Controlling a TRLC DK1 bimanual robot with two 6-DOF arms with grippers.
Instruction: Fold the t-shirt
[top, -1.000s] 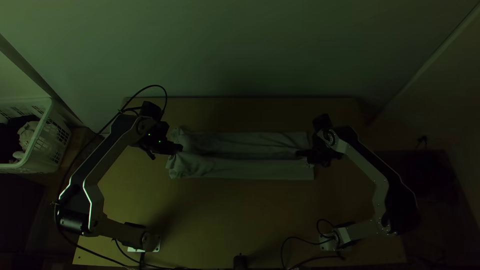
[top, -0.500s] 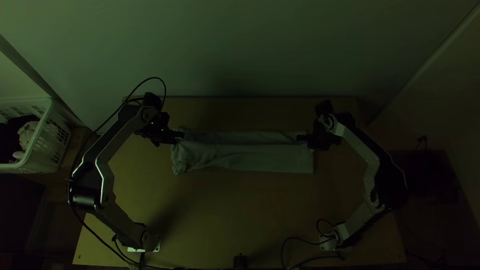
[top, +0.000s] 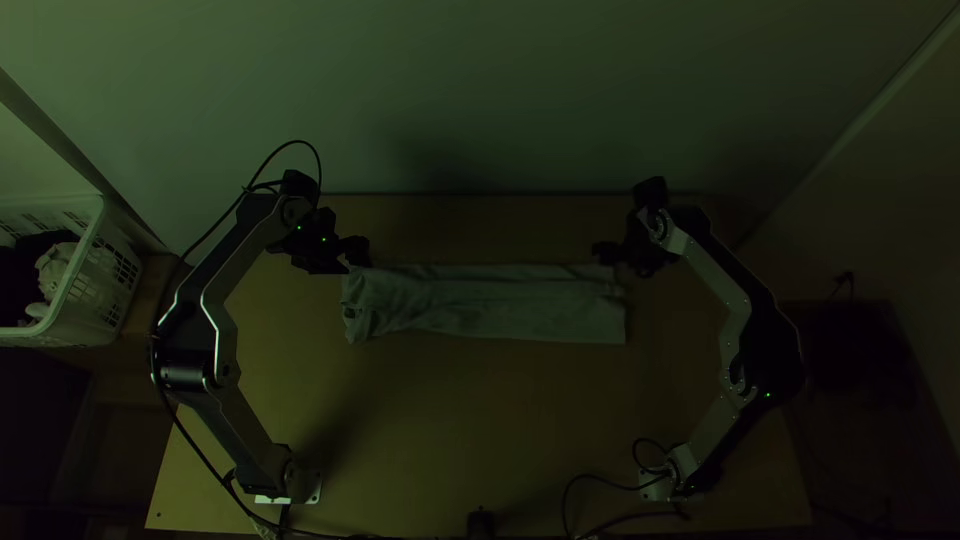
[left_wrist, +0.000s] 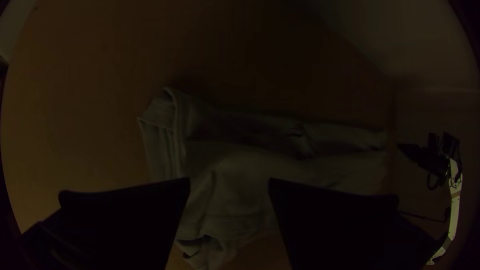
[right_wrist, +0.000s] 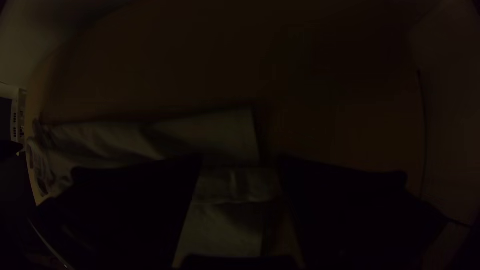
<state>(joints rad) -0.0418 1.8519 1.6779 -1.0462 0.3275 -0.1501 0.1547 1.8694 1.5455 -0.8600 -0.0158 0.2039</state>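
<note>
your t-shirt (top: 500, 310) lay across the table (top: 480, 430) in a long strip; lengthwise folding looked done, end-to-end folding left. your left gripper (left_wrist: 229, 182) and right gripper (right_wrist: 241, 159) were released, fingers parted. the left wrist view gave you layered edges the top view barely hinted at.

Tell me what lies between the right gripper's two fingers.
An end part of the t-shirt and a strip of table, in the right wrist view.
</note>
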